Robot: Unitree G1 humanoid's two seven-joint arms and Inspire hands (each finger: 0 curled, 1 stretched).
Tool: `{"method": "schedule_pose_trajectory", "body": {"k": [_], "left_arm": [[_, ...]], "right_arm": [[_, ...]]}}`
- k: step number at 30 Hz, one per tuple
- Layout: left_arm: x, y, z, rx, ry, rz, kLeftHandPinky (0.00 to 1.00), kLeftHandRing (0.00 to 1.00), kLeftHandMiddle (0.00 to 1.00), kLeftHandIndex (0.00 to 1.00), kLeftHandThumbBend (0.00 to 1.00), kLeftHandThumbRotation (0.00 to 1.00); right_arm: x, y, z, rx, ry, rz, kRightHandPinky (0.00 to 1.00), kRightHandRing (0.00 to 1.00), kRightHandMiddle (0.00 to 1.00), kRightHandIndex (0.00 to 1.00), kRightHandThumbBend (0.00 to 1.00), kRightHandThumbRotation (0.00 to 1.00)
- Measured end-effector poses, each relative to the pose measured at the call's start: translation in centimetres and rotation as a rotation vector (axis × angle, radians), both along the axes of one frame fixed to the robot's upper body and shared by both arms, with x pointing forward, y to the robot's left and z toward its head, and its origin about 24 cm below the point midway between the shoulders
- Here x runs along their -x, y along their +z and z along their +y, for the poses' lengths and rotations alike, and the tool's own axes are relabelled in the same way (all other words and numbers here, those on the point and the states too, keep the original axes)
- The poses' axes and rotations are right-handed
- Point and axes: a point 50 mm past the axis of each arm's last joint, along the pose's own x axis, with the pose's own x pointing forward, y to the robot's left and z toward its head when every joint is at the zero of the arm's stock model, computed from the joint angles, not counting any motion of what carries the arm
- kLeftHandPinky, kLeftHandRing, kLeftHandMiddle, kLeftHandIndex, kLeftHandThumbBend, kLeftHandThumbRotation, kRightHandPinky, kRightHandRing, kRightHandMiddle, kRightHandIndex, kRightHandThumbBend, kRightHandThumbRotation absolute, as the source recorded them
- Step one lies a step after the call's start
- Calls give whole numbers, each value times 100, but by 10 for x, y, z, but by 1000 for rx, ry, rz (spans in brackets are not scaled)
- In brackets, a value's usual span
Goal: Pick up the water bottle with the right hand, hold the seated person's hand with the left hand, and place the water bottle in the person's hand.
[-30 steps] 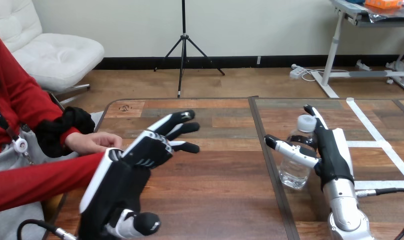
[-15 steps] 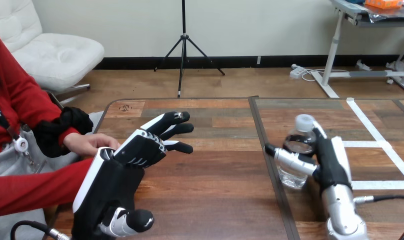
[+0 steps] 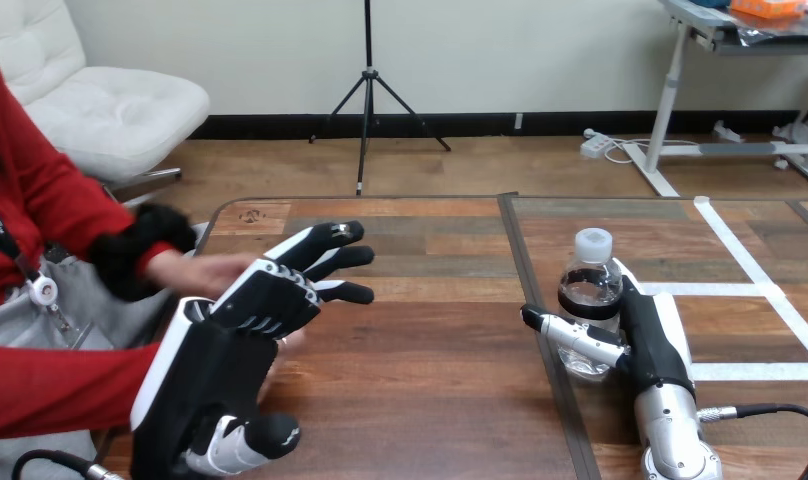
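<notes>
Step in hand, my read: right-hand pickup, with the left going for the person.

Clear plastic water bottle (image 3: pixel 590 292) with white screw cap (image 3: pixel 592 243) stands upright, just right of the dark seam (image 3: pixel 520 270) that runs down the brown wooden table (image 3: pixel 430 380). Black-and-white robot right hand (image 3: pixel 648 340), also right of the seam, is open around the bottle's lower half. Its thumb crosses the front and its palm is against the bottle's right side. The fingers behind are hidden. The base is on the wood.

Black-and-white robot left hand (image 3: pixel 230 340) is well left of the seam, released, fingers straight and spread, grasping nothing. One of the person's hands (image 3: pixel 195 270), red sleeve, is further left of the seam and partly behind the left hand. Touching or apart: can't tell. No robot finger curls round it.

Doing it well:
- Grip firm but not crushing, since thin plastic likely dents.
- Lift straight up first, then carry it upright across the seam.
- Left hand should slide under the person's hand and close gently, so the palm is steadied before the bottle arrives.
- Let go only once the bottle sits in that palm.

Counts: bottle 1, cap 1, robot hands 2, person's hands in view 2, seam 1, white tape strips (image 3: pixel 740 250) right of the seam 3.
</notes>
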Motion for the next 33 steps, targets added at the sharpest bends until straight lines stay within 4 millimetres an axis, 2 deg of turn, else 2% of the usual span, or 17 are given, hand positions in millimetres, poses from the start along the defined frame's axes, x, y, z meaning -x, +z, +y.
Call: {"method": "schedule_pose_trajectory", "body": {"k": [12,33], "left_arm": [[0,1,3,-3,5,-1,69,83,87,84,87,66],[5,1,8,21,21,20,70,83,85,84,93,63]], "right_arm": [[0,0,-1,-2,-17,-2,83,87,88,91,100,31],[1,0,-1,-44,-119,-36,63,68,71,74,97,7]]}}
